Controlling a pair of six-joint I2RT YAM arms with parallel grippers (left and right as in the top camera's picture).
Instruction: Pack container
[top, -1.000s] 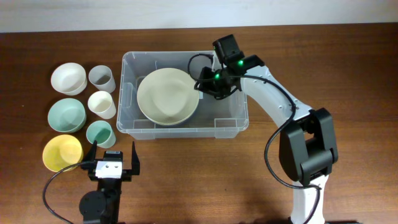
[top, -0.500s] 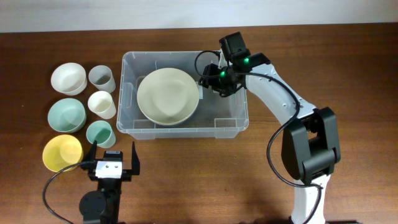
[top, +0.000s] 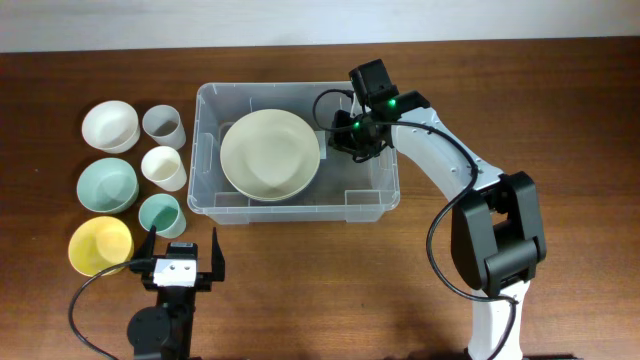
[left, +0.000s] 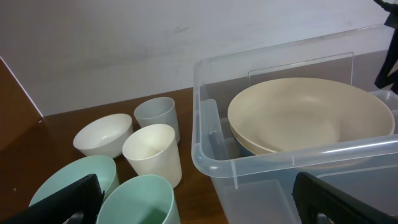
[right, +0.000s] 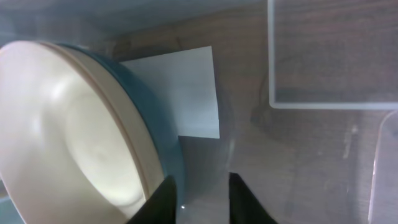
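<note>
Okay, left gripper (top: 181, 248): bottom left of the overhead frame, fingers spread wide, nothing between them, just off the yellow bowl and the teal cup.
Table (top: 330, 290): brown wood, with a bare stretch across the lower middle and lower right, broken only by the right arm's base.
Yellow bowl (top: 100, 245): lower left, nearest of the loose pieces.
Teal cup (top: 160, 214): just right of the yellow bowl, close to the container's front-left corner.
Teal bowl (top: 107, 186) and cream cup (top: 163, 167): next row up, side by side.
White bowl (top: 110, 126) and grey cup (top: 163, 124): farthest row, upper left.
Container (top: 370, 205): centre of the frame, long side across, a thin gap of wood between its left wall and the cups.
Cream bowl (top: 270, 155): inside the container, left of centre, stacked on a blue bowl (right: 163, 146).
Container floor: the right third is bare, and the white label (right: 186, 93) shows through it.
Right gripper (right: 204, 198): inside the container's upper right, beside the cream bowl's rim, fingertips a narrow gap apart with nothing in the gap.
Far edge: the table ends at a pale strip along the top of the frame.
</note>
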